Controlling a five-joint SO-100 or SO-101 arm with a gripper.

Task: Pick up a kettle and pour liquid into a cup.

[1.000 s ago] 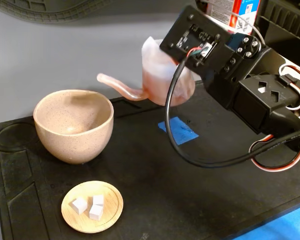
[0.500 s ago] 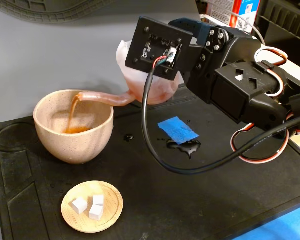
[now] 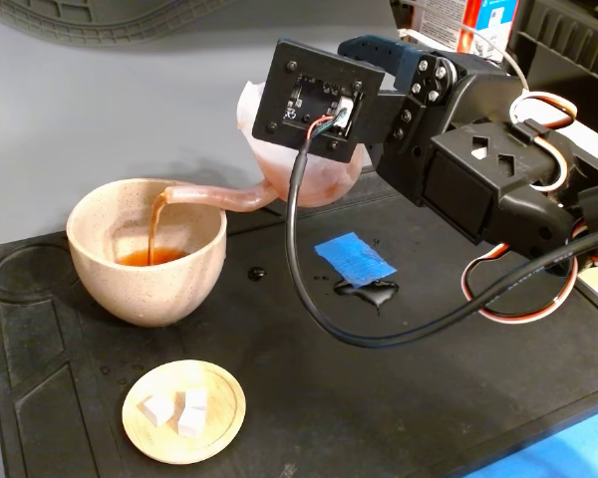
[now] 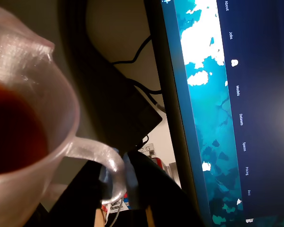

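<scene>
Tilted kettle (image 3: 324, 174), liquid (image 3: 157, 224) into cup (image 3: 147, 249)

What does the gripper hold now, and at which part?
The kettle, tilted and pouring into the cup. The hold seems to be at its loop handle, though the fingers are hidden.

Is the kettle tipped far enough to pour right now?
Yes, tipped. In the fixed view the kettle leans toward the cup, and an orange-brown liquid stream falls from its spout into a shallow pool inside.

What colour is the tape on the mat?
Blue; the tape shows best in the fixed view.
</scene>
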